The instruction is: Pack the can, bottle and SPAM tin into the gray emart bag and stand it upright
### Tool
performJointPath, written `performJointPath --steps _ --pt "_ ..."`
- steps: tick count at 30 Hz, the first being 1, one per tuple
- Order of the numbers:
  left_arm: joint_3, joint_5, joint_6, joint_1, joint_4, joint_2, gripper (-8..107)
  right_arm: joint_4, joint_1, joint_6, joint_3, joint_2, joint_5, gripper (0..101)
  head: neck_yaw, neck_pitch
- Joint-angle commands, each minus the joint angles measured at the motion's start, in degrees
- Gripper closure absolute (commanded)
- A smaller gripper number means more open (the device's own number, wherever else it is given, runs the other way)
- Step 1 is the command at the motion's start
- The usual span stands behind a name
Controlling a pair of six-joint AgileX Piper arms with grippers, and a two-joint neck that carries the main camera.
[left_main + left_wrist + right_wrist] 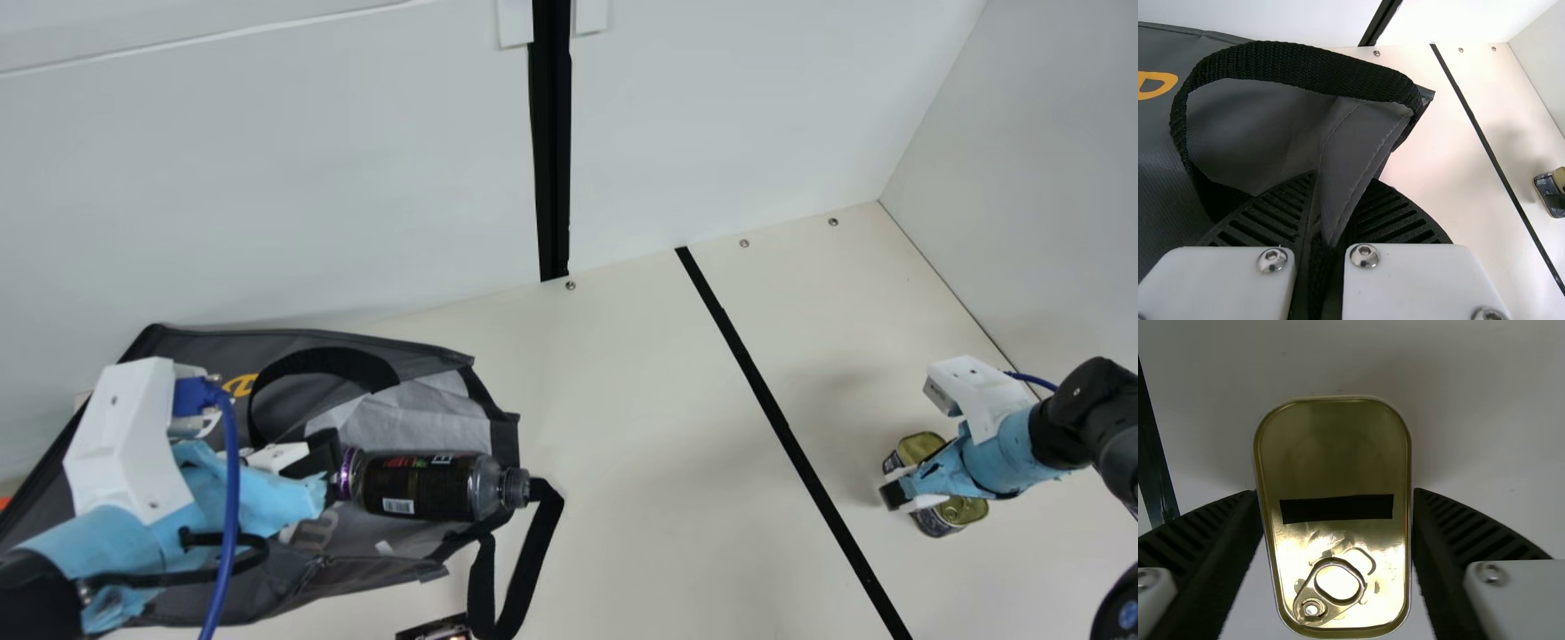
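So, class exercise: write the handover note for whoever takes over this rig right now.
Left gripper: shut on a fold of the gray bag.
Right gripper: around the SPAM tin, still open and closing on its sides.
Bottle: on its side at the bag's mouth, neck poking past the rim.
Done: bottle looks partly in; I can't tell whether the can is packed.
Left: bottle fully in, SPAM tin in, check the can, stand the bag upright; it is lying down.
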Motion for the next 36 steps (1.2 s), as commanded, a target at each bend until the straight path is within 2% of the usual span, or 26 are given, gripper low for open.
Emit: performJointPath --steps 1,7,8,25,36 --pt "0.00 0.00 0.00 0.00 0.00 0.00 107 0.12 0.08 0.07 -0.09 0.09 0.03 60 -0.05 -1.30" --pt "0.00 0.00 0.00 0.00 0.00 0.00 107 0.11 0.20 -0.18 -0.38 0.01 0.13 100 -0.05 -1.30" --pt "0.00 0.00 0.00 0.00 0.00 0.00 107 0.17 0.22 -0.27 -0.46 -0.06 0.19 101 -0.05 -1.30" --pt "0.00 0.00 0.00 0.00 0.00 0.00 107 3.29 1.38 -3.26 -3.64 -3.20 3.81 101 -0.05 -1.30" --pt "0.00 0.00 0.00 0.00 0.00 0.00 107 3.97 4.99 -2.14 -4.90 -5.79 6.23 101 -0.05 -1.30"
